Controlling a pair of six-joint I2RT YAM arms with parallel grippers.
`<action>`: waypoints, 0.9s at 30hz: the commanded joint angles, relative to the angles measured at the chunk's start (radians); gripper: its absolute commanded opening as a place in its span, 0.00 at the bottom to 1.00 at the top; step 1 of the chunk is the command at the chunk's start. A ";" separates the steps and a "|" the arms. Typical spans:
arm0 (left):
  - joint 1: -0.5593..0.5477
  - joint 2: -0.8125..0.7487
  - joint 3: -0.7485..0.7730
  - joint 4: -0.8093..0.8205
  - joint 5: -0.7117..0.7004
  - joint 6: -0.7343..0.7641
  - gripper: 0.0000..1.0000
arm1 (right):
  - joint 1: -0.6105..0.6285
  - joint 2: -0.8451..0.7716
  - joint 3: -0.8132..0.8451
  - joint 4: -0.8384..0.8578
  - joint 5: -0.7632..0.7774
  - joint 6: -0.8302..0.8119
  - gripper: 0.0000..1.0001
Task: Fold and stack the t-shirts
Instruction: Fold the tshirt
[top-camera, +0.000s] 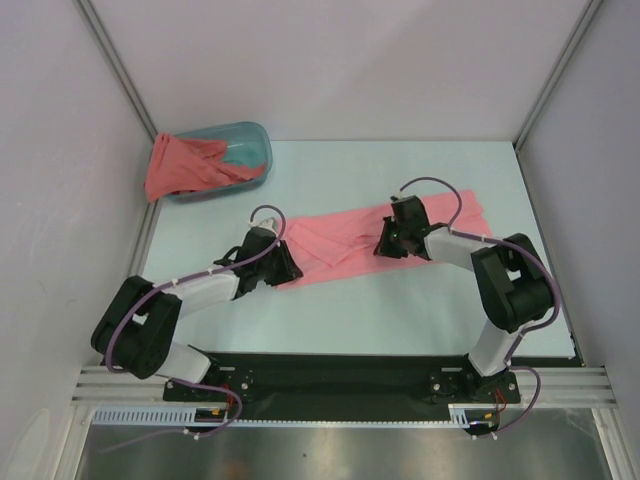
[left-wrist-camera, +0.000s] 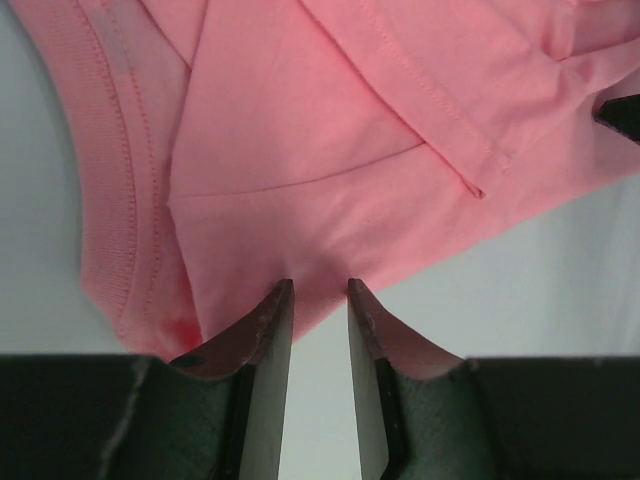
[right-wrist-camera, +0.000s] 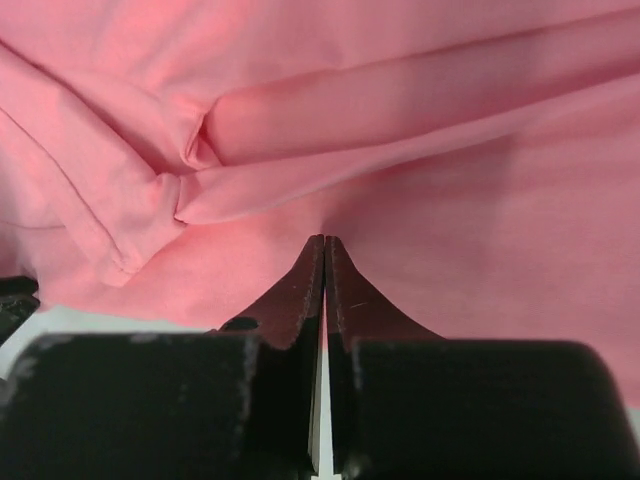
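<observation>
Okay, the table (top-camera: 400, 310) is pale, and the pink shirt (top-camera: 340, 245) lies across its middle as a long, loosely folded band running from left-near to right-far. At the far left corner sits the tub (top-camera: 255, 150), with the red shirt (top-camera: 180, 165) bunched in it and spilling over its left rim. That one is well apart from the pink one.

Your right gripper (top-camera: 385, 245) is down on the right part of the pink shirt. In the right wrist view its fingers (right-wrist-camera: 290, 300) are pressed together, with the cloth lying smooth at the tips.

Your left gripper (top-camera: 290, 268) is at the band's left end. In the left wrist view its fingers (left-wrist-camera: 270, 320) stand slightly apart, tips at the shirt's near edge just beside the ribbed collar (left-wrist-camera: 110, 200). Bare table shows in the gap, and no cloth is caught.
</observation>
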 joint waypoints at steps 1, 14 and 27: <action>0.000 0.020 -0.016 0.070 -0.013 -0.014 0.33 | 0.044 0.018 0.038 0.074 0.049 0.053 0.00; 0.023 0.057 -0.070 0.083 0.006 -0.017 0.30 | 0.101 0.082 0.037 0.198 0.156 0.129 0.00; 0.023 0.005 -0.145 0.100 -0.003 -0.037 0.31 | 0.096 0.107 0.006 0.295 0.285 0.146 0.00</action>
